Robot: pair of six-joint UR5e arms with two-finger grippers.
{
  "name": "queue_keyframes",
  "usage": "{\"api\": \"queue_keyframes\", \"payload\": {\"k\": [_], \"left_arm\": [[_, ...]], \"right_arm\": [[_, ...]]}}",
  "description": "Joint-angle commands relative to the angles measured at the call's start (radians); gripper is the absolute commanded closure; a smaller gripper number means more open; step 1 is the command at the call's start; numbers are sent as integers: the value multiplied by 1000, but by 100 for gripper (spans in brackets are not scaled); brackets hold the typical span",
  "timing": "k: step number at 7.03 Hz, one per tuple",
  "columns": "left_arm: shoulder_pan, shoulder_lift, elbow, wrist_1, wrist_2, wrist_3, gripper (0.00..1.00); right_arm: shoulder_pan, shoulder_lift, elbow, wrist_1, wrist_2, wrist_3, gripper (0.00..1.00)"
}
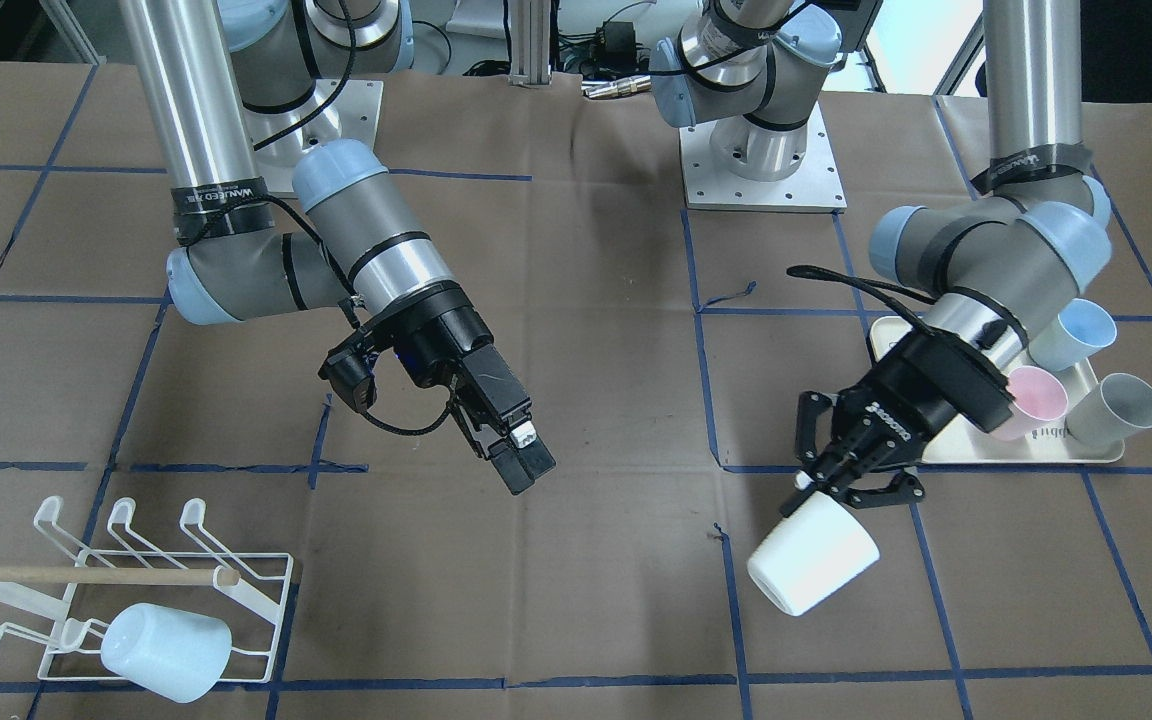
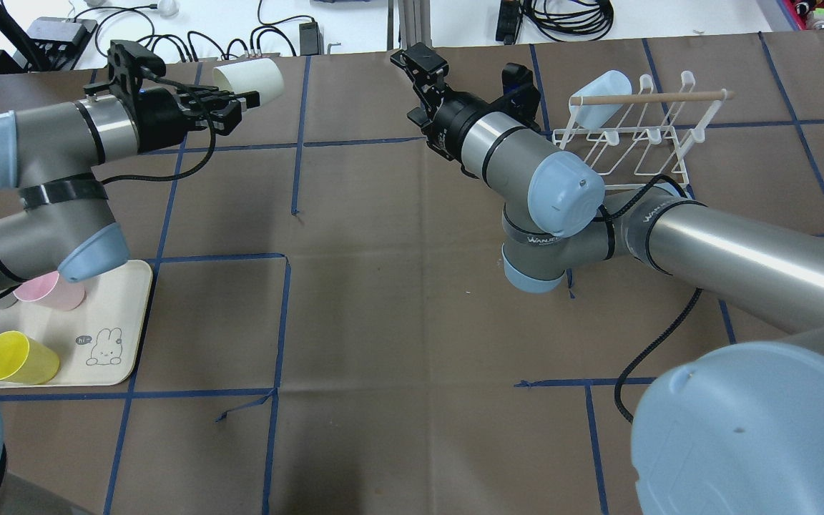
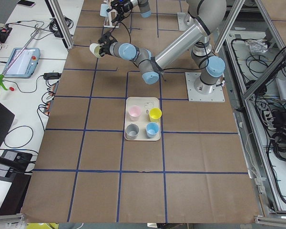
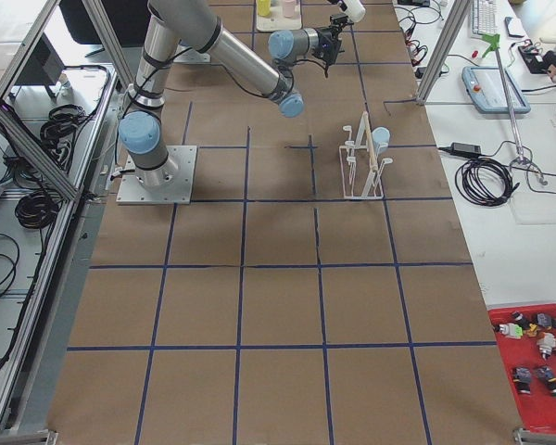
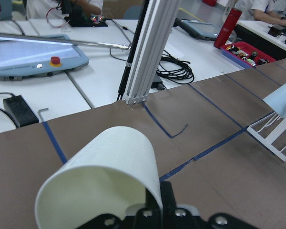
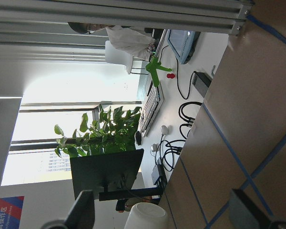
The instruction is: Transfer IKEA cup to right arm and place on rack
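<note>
While the left claw (image 1: 833, 488) gripped the white IKEA cup (image 1: 814, 555) by its rim above the table (image 1: 616, 600), right claw (image 1: 524, 462) released, fingers apart, rack (image 1: 266, 590) well apart, right-arm strap (image 1: 208, 197) read "WANLEED", tray (image 2: 133, 300) read "hi".

White cup (image 5: 105, 171), mouth turned toward the near left, gripped at its rim by the black left gripper (image 5: 157, 210) at the near edge. Beyond it: brown table (image 5: 219, 181) with blue tape lines, aluminium post (image 5: 145, 52), teach pendant (image 5: 28, 52) far left. At right, a pale-blue cup (image 5: 281, 98) on a white wire rack (image 5: 276, 138).
</note>
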Motion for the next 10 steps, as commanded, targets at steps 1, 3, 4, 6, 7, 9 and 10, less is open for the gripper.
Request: {"api": "queue_keyframes", "payload": {"k": [1,3,4,6,7,9,10], "left_arm": [[-107,24,-92,173,-26,-48,100],[-115,43,-184,289,-27,-66,100],[-113,38,-183,296,-29,-71,100],[-102,20,-172,297,-27,-86,100],[-102,3,-171,297,-27,-86,100],[-113,-2,-114,297,-15,-174,100],[-122,-3,-111,300,-15,-199,100]], "right_arm": [[4,-8,4,-13,0,108,0],[4,-2,4,-27,-2,132,0],[1,10,3,-30,-34,136,1],[7,21,7,-135,-136,170,1],[14,53,25,-177,-137,194,1],[63,89,27,-170,-131,202,1],[77,90,26,-151,-128,204,1]]}}
